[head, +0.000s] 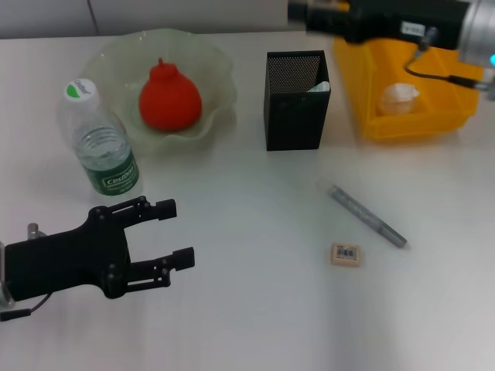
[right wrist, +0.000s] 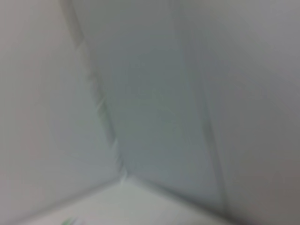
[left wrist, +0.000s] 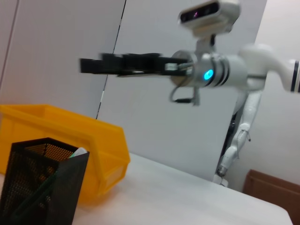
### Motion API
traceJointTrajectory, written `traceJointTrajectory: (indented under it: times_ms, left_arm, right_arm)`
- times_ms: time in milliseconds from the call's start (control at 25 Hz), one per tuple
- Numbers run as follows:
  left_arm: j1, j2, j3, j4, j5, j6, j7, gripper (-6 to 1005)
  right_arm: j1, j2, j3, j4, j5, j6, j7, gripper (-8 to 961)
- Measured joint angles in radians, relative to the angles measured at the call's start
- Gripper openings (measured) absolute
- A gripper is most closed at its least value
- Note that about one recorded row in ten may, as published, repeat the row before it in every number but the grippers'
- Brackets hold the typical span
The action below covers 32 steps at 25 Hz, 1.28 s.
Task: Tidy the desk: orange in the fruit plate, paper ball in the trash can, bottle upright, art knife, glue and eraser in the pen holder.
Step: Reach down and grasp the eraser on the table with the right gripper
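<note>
The orange [head: 170, 97] lies in the fruit plate [head: 223, 77] at the back left. The bottle [head: 100, 143] stands upright in front of the plate. The pen holder [head: 298, 104] stands at the back centre, with a white-and-green item [head: 321, 86] inside; the holder also shows in the left wrist view [left wrist: 40, 185]. The paper ball [head: 398, 99] lies in the yellow trash can [head: 418, 124]. The grey art knife [head: 366, 215] and the eraser [head: 346, 254] lie on the table. My left gripper [head: 179, 233] is open and empty at the front left. My right gripper [head: 305, 11] is raised behind the pen holder.
The white table [head: 255, 309] ends at a pale wall behind. The left wrist view shows the trash can [left wrist: 101, 140] behind the pen holder and my right gripper [left wrist: 93, 64] held high above them.
</note>
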<state>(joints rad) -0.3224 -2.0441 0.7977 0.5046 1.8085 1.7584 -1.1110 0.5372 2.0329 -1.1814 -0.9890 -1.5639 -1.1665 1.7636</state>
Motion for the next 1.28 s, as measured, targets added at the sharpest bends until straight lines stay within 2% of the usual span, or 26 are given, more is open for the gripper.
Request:
traceJointTrajectory:
  times_ms: [80,120,160,280,320,360,480,520,560,720,760,800,920,1280]
  left_arm:
    - [0.000,0.001,0.000,0.000,0.000,0.009,-0.001,815]
    - [-0.001,0.003,0.000,0.000,0.000,0.022,-0.002,815]
    - [-0.001,0.003,0.000,0.000,0.000,0.022,-0.002,815]
    - [-0.004,0.006,0.000,0.000,0.000,0.034,-0.003,815]
    - [-0.006,0.007,0.000,0.000,0.000,0.037,-0.003,815]
    - [-0.006,0.007,0.000,0.000,0.000,0.037,-0.003,815]
    - [-0.010,0.007,0.000,0.000,0.000,0.037,-0.004,815]
    - [-0.012,0.007,0.000,0.000,0.000,0.037,-0.004,815]
    - [-0.012,0.007,0.000,0.000,0.000,0.037,-0.004,815]
    - [-0.014,0.003,0.000,0.000,0.000,0.038,-0.004,815]
    - [-0.014,0.003,0.000,0.000,0.000,0.038,-0.004,815]
    - [-0.014,0.002,0.000,0.000,0.000,0.038,-0.004,815]
    - [-0.013,0.002,-0.010,0.000,0.000,0.039,-0.008,815]
    - [-0.011,-0.001,-0.025,0.000,0.000,0.039,-0.014,814]
  right_arm:
    - [-0.006,-0.005,0.030,-0.164,-0.200,-0.129,0.149,584]
    - [0.020,-0.006,0.067,-0.309,-0.404,-0.285,0.282,600]
    - [0.020,-0.006,0.067,-0.309,-0.404,-0.285,0.282,616]
    - [0.104,-0.006,0.074,-0.434,-0.654,-0.506,0.422,663]
    - [0.170,0.001,0.048,-0.454,-0.796,-0.631,0.476,678]
    - [0.170,0.001,0.048,-0.454,-0.796,-0.631,0.476,693]
    - [0.231,0.037,-0.025,-0.445,-0.957,-0.704,0.503,722]
    - [0.239,0.050,-0.112,-0.425,-1.009,-0.688,0.521,720]
    - [0.239,0.050,-0.112,-0.425,-1.009,-0.688,0.521,719]
    - [0.233,0.053,-0.332,-0.348,-1.026,-0.581,0.568,714]
    - [0.233,0.053,-0.332,-0.348,-1.026,-0.581,0.568,712]
    - [0.230,0.053,-0.383,-0.317,-1.025,-0.550,0.569,711]
    - [0.230,0.053,-0.431,-0.274,-1.021,-0.517,0.566,707]
    - [0.238,0.054,-0.518,-0.190,-1.008,-0.441,0.556,549]
